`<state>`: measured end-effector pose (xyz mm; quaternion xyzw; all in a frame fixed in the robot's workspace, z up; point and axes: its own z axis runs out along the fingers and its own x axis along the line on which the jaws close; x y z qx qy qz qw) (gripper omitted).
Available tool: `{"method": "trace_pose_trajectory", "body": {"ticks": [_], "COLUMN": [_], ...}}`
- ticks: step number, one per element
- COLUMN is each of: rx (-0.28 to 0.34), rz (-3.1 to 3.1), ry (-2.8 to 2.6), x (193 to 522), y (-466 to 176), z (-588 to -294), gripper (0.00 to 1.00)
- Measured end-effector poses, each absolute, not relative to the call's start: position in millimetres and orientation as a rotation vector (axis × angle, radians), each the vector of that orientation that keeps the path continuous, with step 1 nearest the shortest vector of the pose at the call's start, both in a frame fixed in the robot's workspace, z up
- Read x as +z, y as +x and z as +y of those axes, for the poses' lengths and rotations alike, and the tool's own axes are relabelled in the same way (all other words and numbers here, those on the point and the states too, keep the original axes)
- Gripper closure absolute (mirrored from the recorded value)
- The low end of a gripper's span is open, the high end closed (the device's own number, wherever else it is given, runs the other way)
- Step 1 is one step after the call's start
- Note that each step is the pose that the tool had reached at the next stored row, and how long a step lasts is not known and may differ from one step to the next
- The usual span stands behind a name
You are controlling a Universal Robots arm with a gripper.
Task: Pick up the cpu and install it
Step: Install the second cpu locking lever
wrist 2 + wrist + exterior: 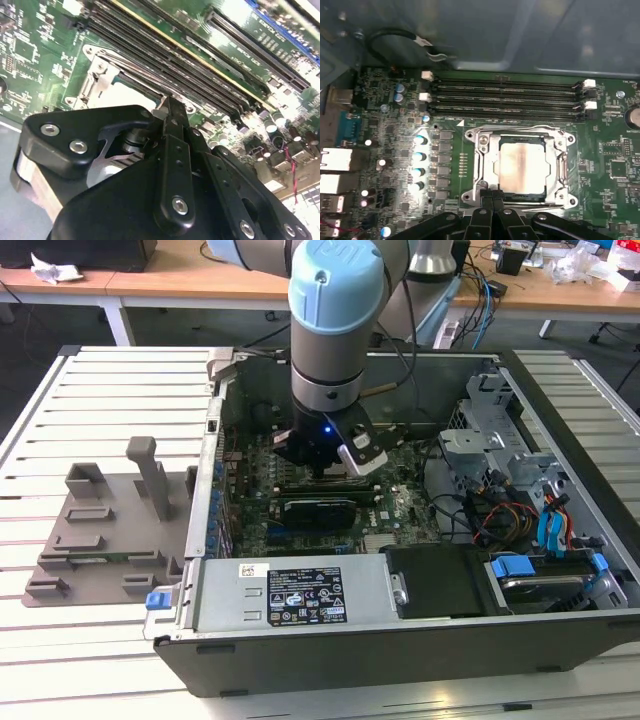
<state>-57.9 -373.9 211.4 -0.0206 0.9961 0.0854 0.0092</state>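
The cpu (521, 167) sits flat in the socket frame (560, 172) on the green motherboard (615, 145); the gripper (493, 194) hovers at its edge, fingers together, holding nothing

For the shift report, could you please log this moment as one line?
pincer: shut, at socket edge | cpu: seated in socket, silver top up | holding: nothing visible | site: motherboard inside open case

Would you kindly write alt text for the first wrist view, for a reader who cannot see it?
A silver-topped cpu lies inside the metal-framed socket of a green motherboard, with the robot's black hand at the socket's near edge. Four long memory slots run beyond the socket, and capacitors stand in a row beside it.
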Motion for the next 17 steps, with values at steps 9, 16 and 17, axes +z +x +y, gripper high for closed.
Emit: {"method": "trace_pose_trajectory", "body": {"ticks": [9, 16, 17], "rx": [0.122, 0.071, 0.071], "rz": [3.142, 3.145, 3.144], "ry": [-0.064, -0.064, -0.064], "x": [211, 220, 225], "y": [-6, 0, 0], "z": [-353, -337, -336], "gripper": [0.89, 0.89, 0.89]}}
